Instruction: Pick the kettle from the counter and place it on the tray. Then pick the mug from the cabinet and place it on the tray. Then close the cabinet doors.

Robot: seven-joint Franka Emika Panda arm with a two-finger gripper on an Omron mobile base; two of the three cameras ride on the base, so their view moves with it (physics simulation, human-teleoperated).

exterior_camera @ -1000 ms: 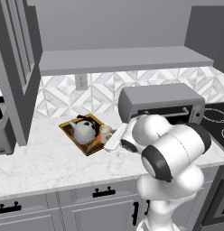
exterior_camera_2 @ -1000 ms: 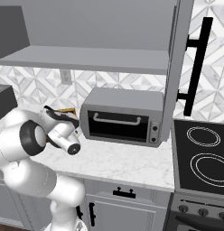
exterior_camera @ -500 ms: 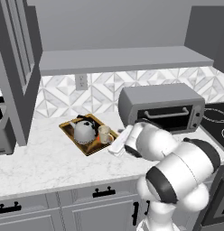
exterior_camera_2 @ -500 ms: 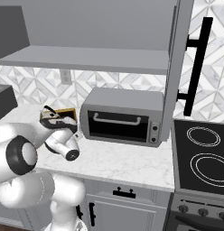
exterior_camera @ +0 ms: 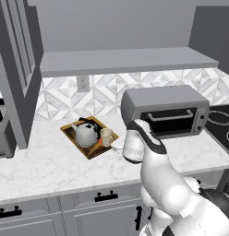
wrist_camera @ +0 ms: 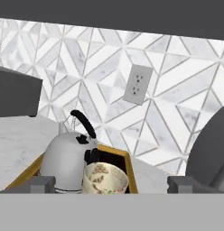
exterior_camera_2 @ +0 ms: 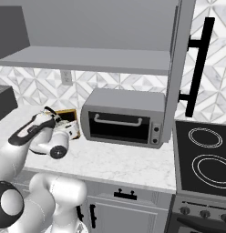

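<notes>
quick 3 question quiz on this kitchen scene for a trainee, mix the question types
1. True or false: the mug sits on the tray beside the kettle.
2. The end effector is: A) shut on the mug B) open, holding nothing C) shut on the kettle.
3. Fill in: the grey appliance right of the tray is a ____.

Key: 1 true; 2 B; 3 toaster oven.

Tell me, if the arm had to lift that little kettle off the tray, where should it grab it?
Probably by the dark arched handle on top of the kettle, coming straight down from above. The dome is round and smooth, and the mug sits close beside it on the tray, crowding a side approach.
</notes>
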